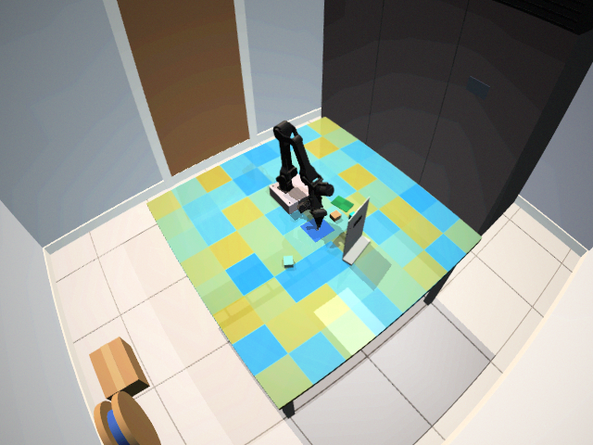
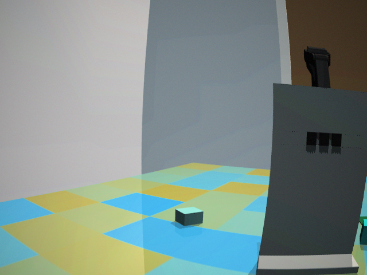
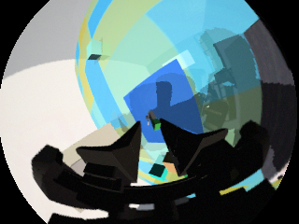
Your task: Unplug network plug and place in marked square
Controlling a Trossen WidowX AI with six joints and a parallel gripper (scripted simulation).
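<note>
My gripper (image 1: 318, 226) (image 3: 149, 122) is low over the blue marked square (image 1: 311, 232) (image 3: 145, 98), pointing down, its fingers parted. The small plug (image 3: 155, 122), dark with a green end, shows between and just beyond the fingertips, with a gap beside it. It appears to lie on the square near its middle; its exact height cannot be told. In the top view the plug cannot be made out. The upright panel (image 1: 354, 235) (image 2: 311, 192) stands away from the gripper. Its dark openings (image 2: 324, 139) show in the exterior view, where the panel hides the gripper.
A turquoise block (image 1: 288, 261) (image 2: 188, 217) (image 3: 94, 49) lies off to one side. An orange block (image 1: 334, 216) (image 3: 169, 165), a second turquoise block (image 1: 351, 214) (image 2: 364, 232) (image 3: 158, 171) and a green patch (image 1: 342, 203) are on the other side, near the panel.
</note>
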